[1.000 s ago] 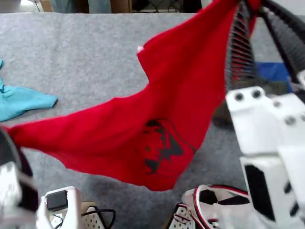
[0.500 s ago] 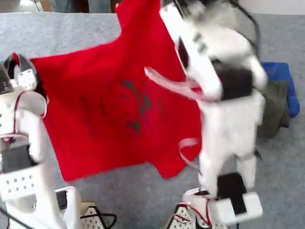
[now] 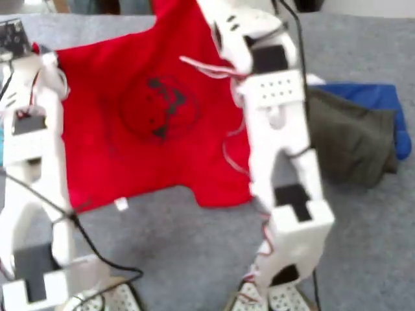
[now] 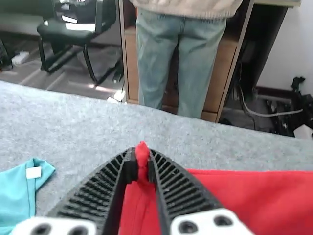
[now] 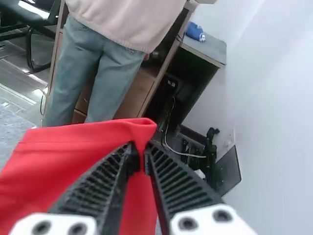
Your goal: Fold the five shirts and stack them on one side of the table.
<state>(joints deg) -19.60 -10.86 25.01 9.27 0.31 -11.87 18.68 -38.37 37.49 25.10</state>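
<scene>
We hold a red shirt (image 3: 155,129) stretched between our two arms over a grey table (image 3: 162,259). From above, the shirt fills the middle of the table with its dark print facing up. Its near hem reaches towards six o'clock.

The left gripper (image 4: 141,151) sits at about ten o'clock. Its ribbed jaws are closed almost completely on a small bunch of red cloth. The right gripper (image 5: 139,148) sits near twelve o'clock, and its jaws are clamped the same way over a folded red edge.

At three o'clock an olive shirt (image 3: 350,139) lies already folded and touching a blue shirt (image 3: 386,97). We cannot tell whether it lies on the blue one or beside it. A teal shirt (image 4: 19,191) waits unfolded on the table near the left gripper's corner.

We judge that the step in hand is spreading the red shirt flat, ready for folding. To do it well:
- We should keep both pinches firm and both grippers at the same height.
- The top edge should stay taut between the grippers so the body of the shirt settles without creases.
- The near hem should meet the table first, with the rest lowered away towards twelve o'clock.
- The cloth should stay clear of the stack at three o'clock.
- The right arm's loose cables (image 3: 233,139) hang across the cloth and could snag it.
- We should let go only once the shirt lies flat.
</scene>
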